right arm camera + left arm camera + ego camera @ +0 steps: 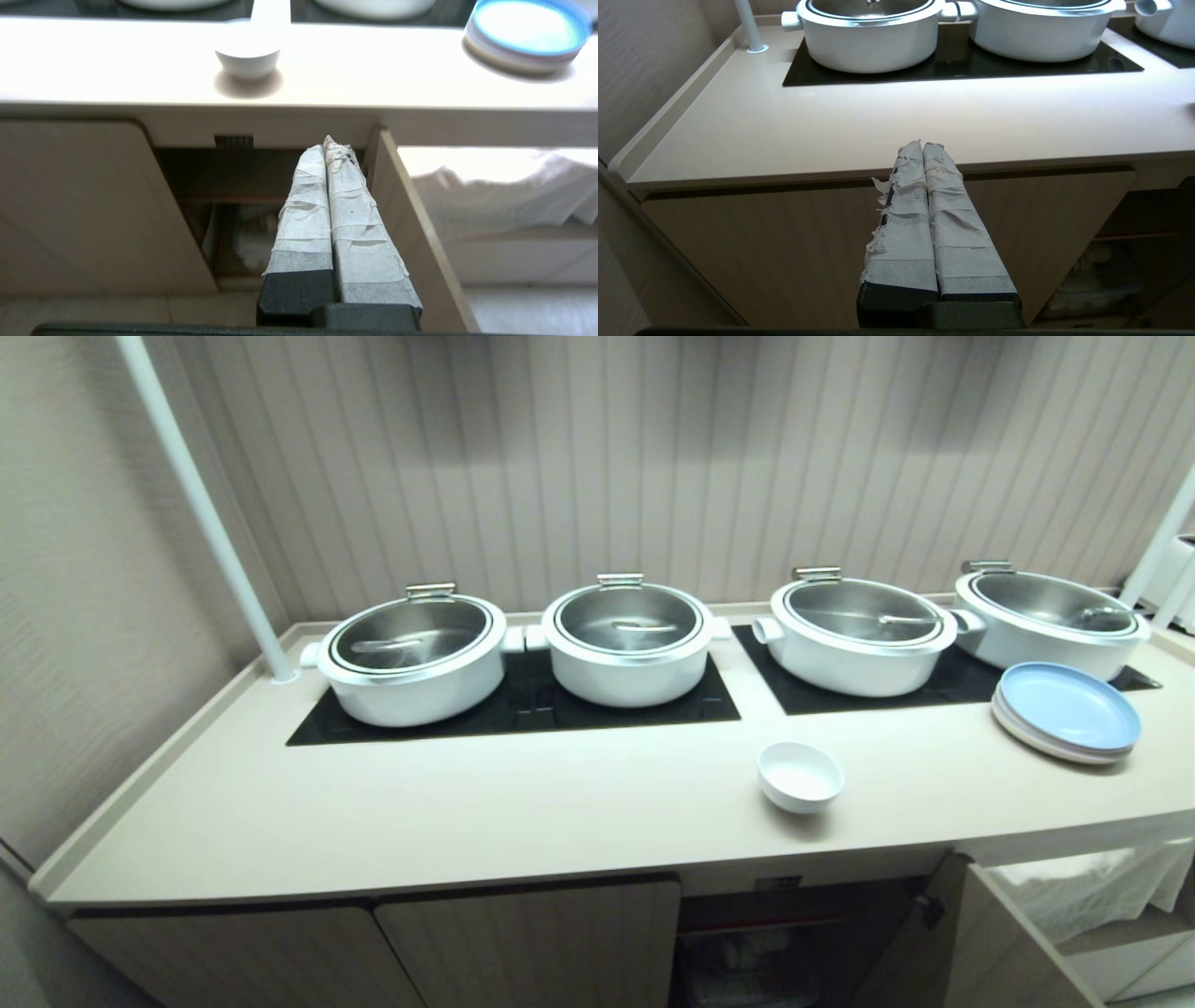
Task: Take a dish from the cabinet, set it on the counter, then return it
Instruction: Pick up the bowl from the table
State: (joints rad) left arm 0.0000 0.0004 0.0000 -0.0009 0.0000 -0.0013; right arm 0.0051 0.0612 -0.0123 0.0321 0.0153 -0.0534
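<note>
Bowl [800,776] sits upright on the table [467,803], near its front edge, above the open cabinet [794,933], well apart from the plates [1067,712]. I see my right tool [331,145] pressed together, empty, before the cabinet opening; left tool [923,145] likewise together, empty.

The bench [467,812] front is left bare around the bowl [800,776]; pots [625,639] and stacked plates [1067,711] crowd behind; the cabinet [794,933] is found open.
</note>
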